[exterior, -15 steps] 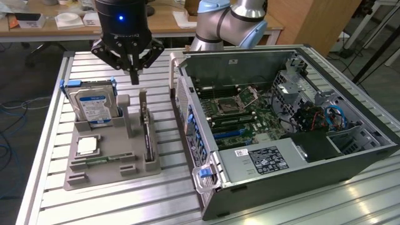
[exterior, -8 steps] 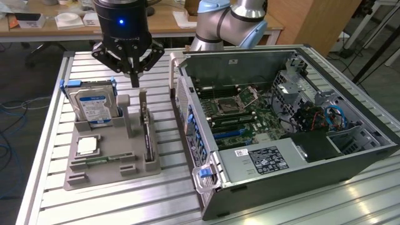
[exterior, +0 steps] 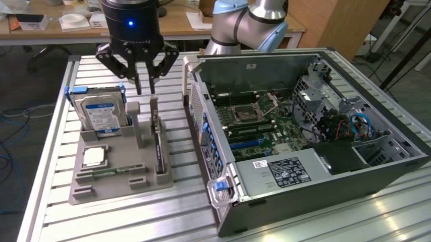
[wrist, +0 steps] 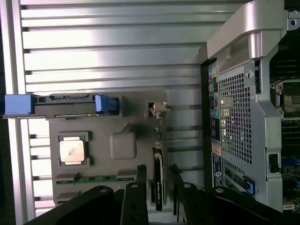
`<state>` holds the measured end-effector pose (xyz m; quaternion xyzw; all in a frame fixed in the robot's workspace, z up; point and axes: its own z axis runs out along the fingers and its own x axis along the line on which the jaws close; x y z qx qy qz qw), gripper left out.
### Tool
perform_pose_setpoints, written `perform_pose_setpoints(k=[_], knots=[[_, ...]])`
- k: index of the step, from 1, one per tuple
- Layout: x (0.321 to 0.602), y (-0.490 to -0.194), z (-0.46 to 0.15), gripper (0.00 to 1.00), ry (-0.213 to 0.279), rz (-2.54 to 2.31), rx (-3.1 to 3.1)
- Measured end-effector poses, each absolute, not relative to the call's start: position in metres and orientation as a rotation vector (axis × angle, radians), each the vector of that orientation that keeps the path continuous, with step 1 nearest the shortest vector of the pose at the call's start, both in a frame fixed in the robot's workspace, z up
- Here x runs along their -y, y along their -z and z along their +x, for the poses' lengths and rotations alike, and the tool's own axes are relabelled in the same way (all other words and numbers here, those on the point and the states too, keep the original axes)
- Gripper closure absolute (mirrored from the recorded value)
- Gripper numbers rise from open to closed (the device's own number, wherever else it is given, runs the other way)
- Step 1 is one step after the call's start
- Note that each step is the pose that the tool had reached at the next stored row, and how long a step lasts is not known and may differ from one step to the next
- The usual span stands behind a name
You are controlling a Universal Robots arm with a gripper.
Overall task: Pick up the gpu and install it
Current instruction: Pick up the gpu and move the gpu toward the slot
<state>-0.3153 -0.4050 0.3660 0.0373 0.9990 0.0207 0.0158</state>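
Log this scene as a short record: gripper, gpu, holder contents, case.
gripper: gripper open, empty, hovering just above the gpu's bracket end
gpu: gpu standing on edge in a slot of the gray holder, not yet picked up
also in holder: hard drive upright, processor chip flat, memory stick on edge
case: computer case open, beside the holder on the exterior view's right

Strong glare whitens the slatted metal table [wrist: 117, 61].
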Motion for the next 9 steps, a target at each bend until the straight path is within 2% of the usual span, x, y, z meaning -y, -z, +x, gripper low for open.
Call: perform_pose_setpoints(k=[1,2,3,4,9], knots=[[0.405,-0.366,-0.3153,0.71,-0.064,0.116,-3.107],[0.405,-0.3661,-0.3153,0.65,-0.064,0.116,-3.107],[0.405,-0.366,-0.3153,0.65,-0.065,0.116,-3.107],[0.405,-0.3659,-0.3153,0.58,-0.064,0.116,-3.107],[0.4051,-0.3584,-0.3154,0.58,-0.065,0.116,-3.104]])
